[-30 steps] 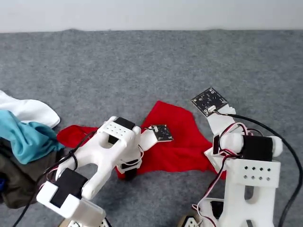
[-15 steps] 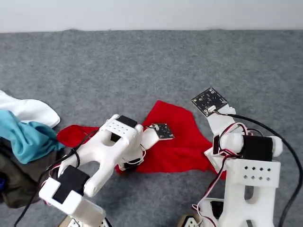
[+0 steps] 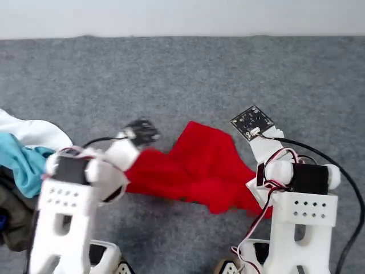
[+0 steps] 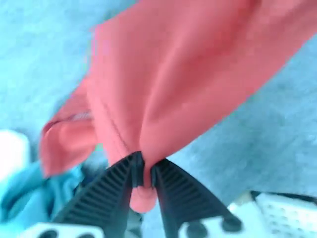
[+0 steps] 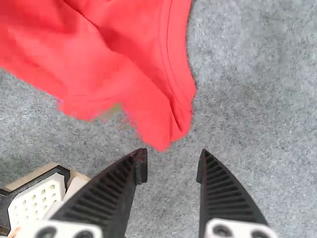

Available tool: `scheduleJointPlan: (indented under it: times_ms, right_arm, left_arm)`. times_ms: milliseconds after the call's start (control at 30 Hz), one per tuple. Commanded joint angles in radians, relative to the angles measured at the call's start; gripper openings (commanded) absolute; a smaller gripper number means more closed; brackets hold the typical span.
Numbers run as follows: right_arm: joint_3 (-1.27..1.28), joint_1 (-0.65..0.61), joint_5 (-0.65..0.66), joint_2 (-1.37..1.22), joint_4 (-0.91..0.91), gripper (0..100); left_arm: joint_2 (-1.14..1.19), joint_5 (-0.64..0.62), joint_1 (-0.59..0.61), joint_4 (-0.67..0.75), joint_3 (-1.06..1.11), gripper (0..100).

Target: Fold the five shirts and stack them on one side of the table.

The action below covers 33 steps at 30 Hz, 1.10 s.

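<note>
A red shirt (image 3: 199, 165) lies crumpled in the middle of the grey table, with its left end lifted and pulled tight. My left gripper (image 4: 142, 171) is shut on a bunch of that red shirt (image 4: 188, 84), which hangs stretched from the black fingers. The left arm (image 3: 80, 182) stands at the shirt's left end. My right gripper (image 5: 172, 161) is open well above the table, close to a hemmed edge of the red shirt (image 5: 114, 64) and not touching it. The right arm (image 3: 296, 188) stands at the shirt's right side.
A pile of other shirts sits at the table's left edge: a white one (image 3: 34, 131), a teal one (image 3: 23, 162) and a dark olive one (image 3: 14, 225). Bare grey carpet (image 3: 188, 80) stretches behind the red shirt to the far wall.
My left arm has swung left and risen with the red shirt in its gripper, dragging the shirt's left part along. The right arm has kept still.
</note>
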State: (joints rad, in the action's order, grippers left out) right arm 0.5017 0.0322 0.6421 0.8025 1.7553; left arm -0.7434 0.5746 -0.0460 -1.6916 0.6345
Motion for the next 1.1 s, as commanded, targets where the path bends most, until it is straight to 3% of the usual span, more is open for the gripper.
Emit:
scheduleJointPlan:
  times_ms: [0,200,333,467,600,800,1067]
  right_arm:
    - [-0.034,0.002,-0.009,0.018,0.041,16.7]
    - [0.107,-0.137,-0.008,0.024,0.042,16.9]
    - [0.127,-0.254,-0.008,0.016,0.038,22.2]
    - [0.132,-0.288,-0.006,-0.024,0.033,25.6]
    - [0.163,-0.291,-0.011,-0.137,-0.067,24.6]
    - [0.180,-0.295,-0.006,-0.375,-0.295,15.1]
    - [0.158,-0.371,-0.009,-0.651,-0.414,5.3]
  left_arm:
    - [-0.080,0.068,0.172,-0.017,-0.016,1]
    - [-0.032,0.089,0.388,0.060,-0.015,1]
    - [0.035,0.086,0.471,0.121,-0.015,1]
    - [0.112,0.086,0.549,0.163,-0.015,1]
    - [0.176,0.084,0.563,0.167,-0.019,1]
    - [0.190,0.017,0.560,0.224,-0.025,1]
    - [0.190,0.015,0.562,0.192,-0.085,1]
